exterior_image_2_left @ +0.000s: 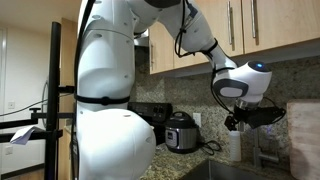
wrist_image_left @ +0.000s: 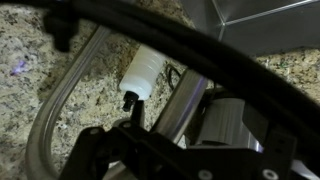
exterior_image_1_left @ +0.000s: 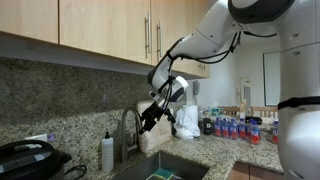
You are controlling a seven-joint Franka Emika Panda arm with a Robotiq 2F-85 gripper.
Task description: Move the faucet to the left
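Observation:
The faucet [exterior_image_1_left: 130,122] is a brushed-steel gooseneck tap standing behind the sink [exterior_image_1_left: 160,168]. In an exterior view my gripper [exterior_image_1_left: 150,116] is at the top of its arch, on the side towards the sink. In the wrist view the faucet's tube [wrist_image_left: 185,95] runs between my fingers, close beside one grey finger pad [wrist_image_left: 228,112], and its arch curves down at the left [wrist_image_left: 48,115]. My gripper [wrist_image_left: 175,125] looks open around the tube. In an exterior view my gripper [exterior_image_2_left: 245,118] hangs above the counter, and the faucet is visible there.
A white soap bottle [exterior_image_1_left: 107,152] stands left of the faucet and also shows in the wrist view [wrist_image_left: 140,72]. Wooden cabinets [exterior_image_1_left: 100,30] hang overhead. A white plastic bag [exterior_image_1_left: 185,120] and several small bottles [exterior_image_1_left: 235,128] are on the counter. A pressure cooker [exterior_image_2_left: 182,130] stands by the wall.

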